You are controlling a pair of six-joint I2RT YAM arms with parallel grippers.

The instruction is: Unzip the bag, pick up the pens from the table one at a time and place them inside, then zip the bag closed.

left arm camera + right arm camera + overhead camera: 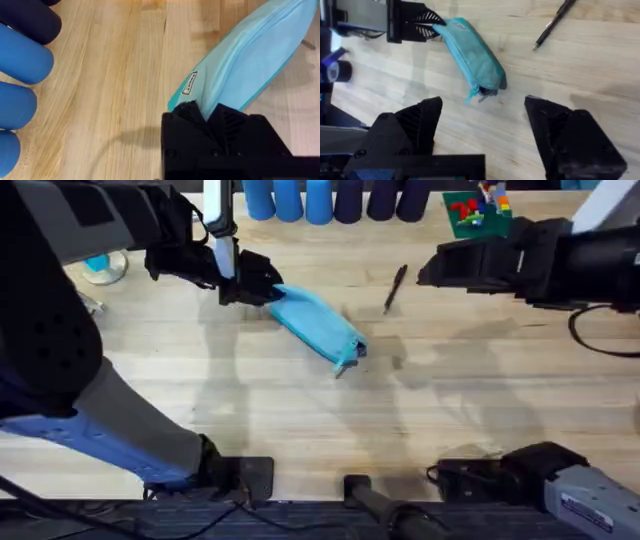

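The bag (318,328) is held up off the table (300,420) by its far-left end around the middle, slanting from far-left to near-right, its zipper pull end pointing near-right. The left gripper (262,283) is clamping the far-left end of the bag; in the left wrist view the black fingers (190,117) are pinching the light-blue fabric between them, next to a small sewn label (190,83). In the right wrist view the same grip is showing at the bag's far end (472,55), with the left gripper (432,25) closed on it.

The right gripper (435,268) is hovering at the far right, well apart from the bag, jaws spread wide and holding nothing; its two fingers (415,125) are standing apart over bare wood. A black pen (395,287) is lying on the table between the bag and the right gripper, just right of the bag's far half, not touching it, and is also showing in the right wrist view (552,24).

Blue cylinders (288,198) are standing along the far edge, left of centre. A green block piece (476,210) is sitting at the far right behind the right arm.
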